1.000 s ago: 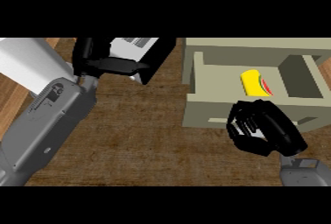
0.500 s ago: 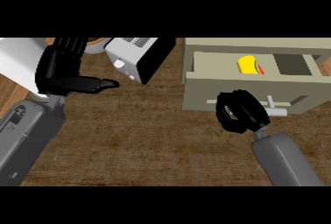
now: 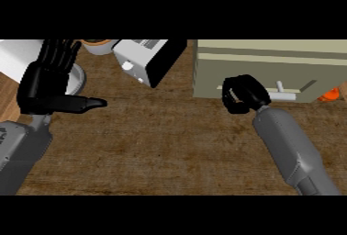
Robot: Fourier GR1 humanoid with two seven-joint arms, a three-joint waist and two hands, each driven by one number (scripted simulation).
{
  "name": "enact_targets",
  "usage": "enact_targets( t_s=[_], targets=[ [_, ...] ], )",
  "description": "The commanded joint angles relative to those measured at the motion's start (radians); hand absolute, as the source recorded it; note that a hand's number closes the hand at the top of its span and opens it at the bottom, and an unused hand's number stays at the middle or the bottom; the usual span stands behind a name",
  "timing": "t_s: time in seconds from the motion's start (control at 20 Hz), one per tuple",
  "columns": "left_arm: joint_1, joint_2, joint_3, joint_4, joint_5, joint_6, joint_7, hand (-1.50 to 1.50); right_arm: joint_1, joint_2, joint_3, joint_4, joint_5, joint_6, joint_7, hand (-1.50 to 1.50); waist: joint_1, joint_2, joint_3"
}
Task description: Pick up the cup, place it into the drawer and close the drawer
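Cup: not showing in the head view | drawer (image 3: 271,69) front still sticking out a little from its cabinet, handle (image 3: 284,94) just right of right hand (image 3: 243,94), fingers curling, holding nothing | left hand (image 3: 51,87) hovering far left, fingers straight, thumb out.

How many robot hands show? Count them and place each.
2. The left hand stands open at the view's left, fingers up, thumb pointing right. The right hand is curled against the drawer front, beside its handle.
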Motion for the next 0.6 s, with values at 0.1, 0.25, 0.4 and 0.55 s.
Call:
enact_targets(
  t_s=[0.1, 0.25, 0.4, 0.55],
  targets=[
    [0.051, 0.019, 0.035, -0.031, 0.009, -0.043, -0.009, -1.50, -0.169, -0.035, -0.086, 0.287, -0.012, -0.004, -0.030, 1.50, 0.022, 0.018, 0.004],
    [0.059, -0.016, 0.006, -0.037, -0.003, -0.047, -0.020, -1.50, -0.194, -0.070, -0.114, 0.338, -0.026, -0.008, -0.052, 1.50, 0.039, 0.029, 0.006],
    [0.054, 0.011, 0.034, -0.027, 0.034, -0.112, -0.005, -1.50, -0.244, -0.110, -0.139, 0.364, -0.052, 0.052, -0.066, 1.50, 0.043, 0.029, 0.005],
    [0.048, 0.005, 0.027, -0.013, 0.022, -0.132, -0.021, -1.50, -0.261, -0.116, -0.155, 0.382, -0.067, 0.067, -0.071, 1.50, 0.048, 0.036, 0.005]
  ],
)
